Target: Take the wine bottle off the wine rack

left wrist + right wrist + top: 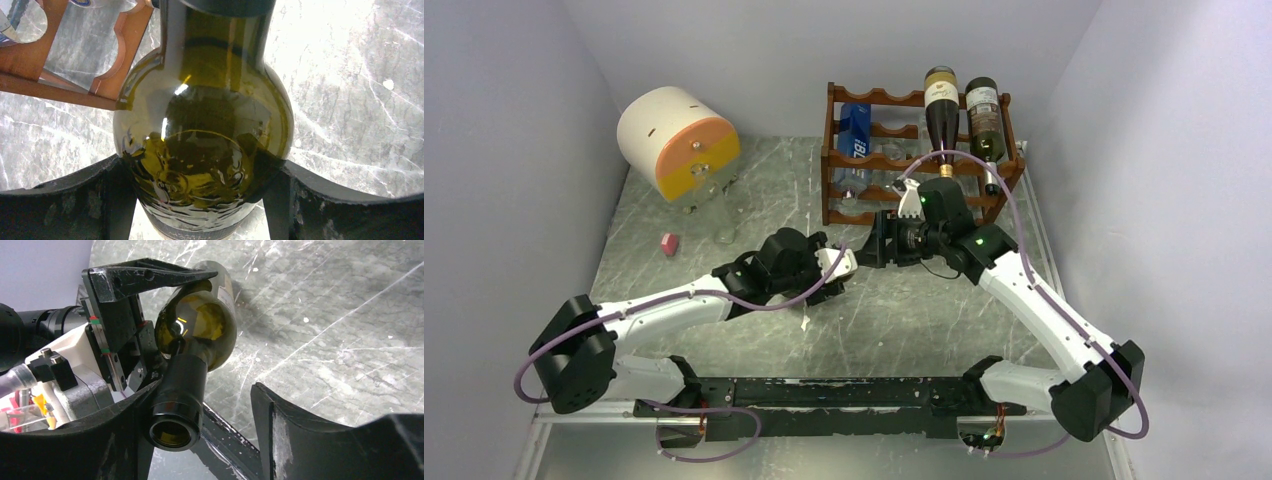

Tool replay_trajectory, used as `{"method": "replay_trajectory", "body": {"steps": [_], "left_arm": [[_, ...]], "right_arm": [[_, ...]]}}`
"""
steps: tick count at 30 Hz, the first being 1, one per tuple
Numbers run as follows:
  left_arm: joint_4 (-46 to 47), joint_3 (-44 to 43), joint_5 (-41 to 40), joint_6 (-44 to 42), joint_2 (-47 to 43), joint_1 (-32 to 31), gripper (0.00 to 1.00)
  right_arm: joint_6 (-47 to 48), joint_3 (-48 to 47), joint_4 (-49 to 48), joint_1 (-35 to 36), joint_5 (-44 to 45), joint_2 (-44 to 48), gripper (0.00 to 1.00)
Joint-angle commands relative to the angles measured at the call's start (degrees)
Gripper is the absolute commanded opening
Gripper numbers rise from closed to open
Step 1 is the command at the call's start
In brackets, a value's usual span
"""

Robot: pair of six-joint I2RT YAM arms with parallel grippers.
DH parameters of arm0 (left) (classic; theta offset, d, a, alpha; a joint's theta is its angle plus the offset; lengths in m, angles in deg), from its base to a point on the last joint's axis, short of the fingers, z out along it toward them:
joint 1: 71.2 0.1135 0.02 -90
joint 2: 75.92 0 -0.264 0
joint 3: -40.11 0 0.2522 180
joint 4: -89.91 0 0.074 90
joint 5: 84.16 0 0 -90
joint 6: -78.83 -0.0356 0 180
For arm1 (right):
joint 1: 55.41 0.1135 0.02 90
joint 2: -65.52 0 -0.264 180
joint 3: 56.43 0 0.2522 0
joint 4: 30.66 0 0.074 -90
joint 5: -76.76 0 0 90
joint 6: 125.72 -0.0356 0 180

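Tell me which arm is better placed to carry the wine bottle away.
Probably left: the left gripper clamps the wine bottle on both sides, while the right gripper only brackets its neck, with a gap on one side.

From above and behind the two white-and-black robot arms (664,310), the top camera looks down and forward across the grey marbled table (754,200) to the dark reddish-brown wooden wine rack (876,98) at the far wall, far enough off to take in everything. The left wrist camera looks along the left gripper (205,200), pressed close to the dark olive-green glass wine bottle (200,125), with a corner of the rack top left. The right wrist camera looks leftward along the right gripper (205,405), close on the same bottle, neck first, with the left gripper beyond. All views share the table before the rack.
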Motion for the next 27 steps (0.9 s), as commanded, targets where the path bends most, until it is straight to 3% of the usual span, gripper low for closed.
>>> {"method": "replay_trajectory", "body": {"steps": [1,7,9,11,12,13,14,23,27], "left_arm": [[3.9,-4.1,0.7,-0.2,0.0,0.4,0.07],[3.2,-4.4,1.3,-0.4,0.2,0.4,0.07],[3.0,-4.6,1.5,-0.4,0.5,0.4,0.11],[2.1,-5.0,2.6,-0.7,0.7,0.4,0.33],[1.6,-5.1,3.7,-1.0,0.5,0.5,0.49],[1.9,-4.8,4.3,-0.8,0.1,0.5,0.88],[2.5,-4.4,4.9,-0.4,-0.3,0.5,0.99],[6.0,-4.6,12.7,5.0,-4.0,0.5,1.00],[7.8,-6.4,17.0,9.1,-2.9,0.5,0.87]], "right_arm": [[1.4,-0.1,-2.0,-0.1,-1.8,-1.5,0.64],[1.8,0.0,-2.7,-0.1,-2.5,-2.3,0.39],[1.8,-0.3,-2.8,-0.1,-3.0,-2.4,0.22],[2.0,-0.3,-3.0,0.0,-3.5,-2.7,0.00],[2.1,-0.2,-3.0,0.0,-3.5,-2.7,0.00],[2.1,-0.1,-3.3,0.0,-3.7,-2.7,0.00],[2.0,0.0,-3.6,0.1,-3.7,-2.6,0.00],[2.0,-2.7,-3.0,2.4,-0.4,-4.2,0.00],[1.6,-4.1,-3.1,3.8,0.9,-5.0,0.00]]}}
